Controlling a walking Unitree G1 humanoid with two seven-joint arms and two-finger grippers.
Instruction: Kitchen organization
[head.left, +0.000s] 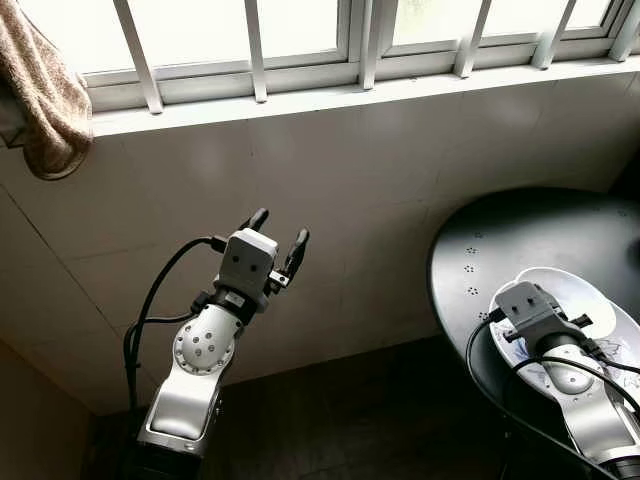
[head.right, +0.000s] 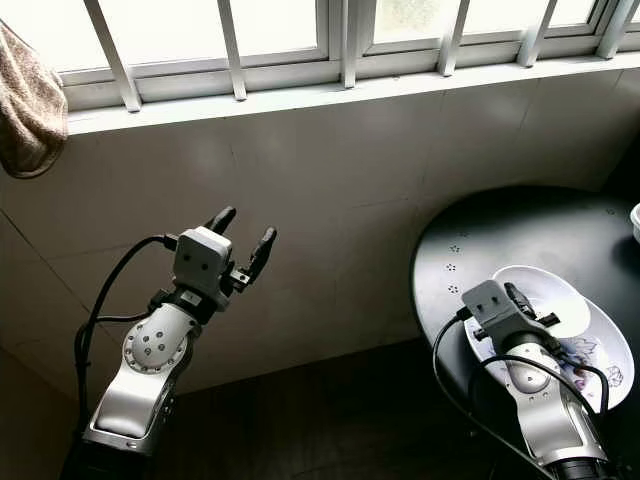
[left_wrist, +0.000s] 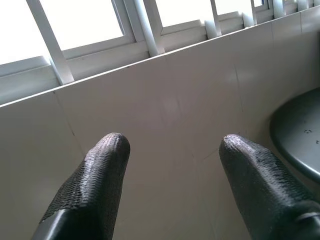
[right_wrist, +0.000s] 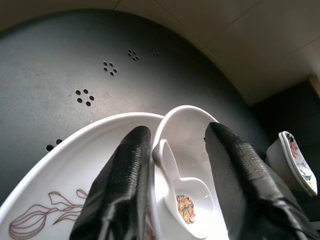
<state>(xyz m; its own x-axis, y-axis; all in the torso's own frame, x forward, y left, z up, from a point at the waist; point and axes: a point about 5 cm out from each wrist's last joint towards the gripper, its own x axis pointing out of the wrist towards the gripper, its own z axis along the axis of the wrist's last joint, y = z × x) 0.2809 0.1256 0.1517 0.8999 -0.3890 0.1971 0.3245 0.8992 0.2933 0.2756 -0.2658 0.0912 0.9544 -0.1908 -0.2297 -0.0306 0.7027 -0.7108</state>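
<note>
Right pincer (right_wrist: 172, 145) straddles a white spoon (right_wrist: 182, 195), fingers apart; left pincer (left_wrist: 172, 145) gapes wide.

A dark, matt counter (right_wrist: 60, 55), pierced with small clusters of holes, is seen. A glossy white plate (right_wrist: 65, 155) with a printed floral line pattern rests on it, and a smooth white glazed bowl (right_wrist: 185, 125) and spoon (right_wrist: 182, 192) with a flower motif lie on the plate. The fingers (left_wrist: 95, 185) are covered in black, rough, knurled rubber-like material. The arms (head.left: 195, 385) are finished in brushed silver metal. The wall (head.left: 380, 180) is faced with pale, smooth tiles. A coarse brown cloth (head.left: 45, 90) hangs at the window.
</note>
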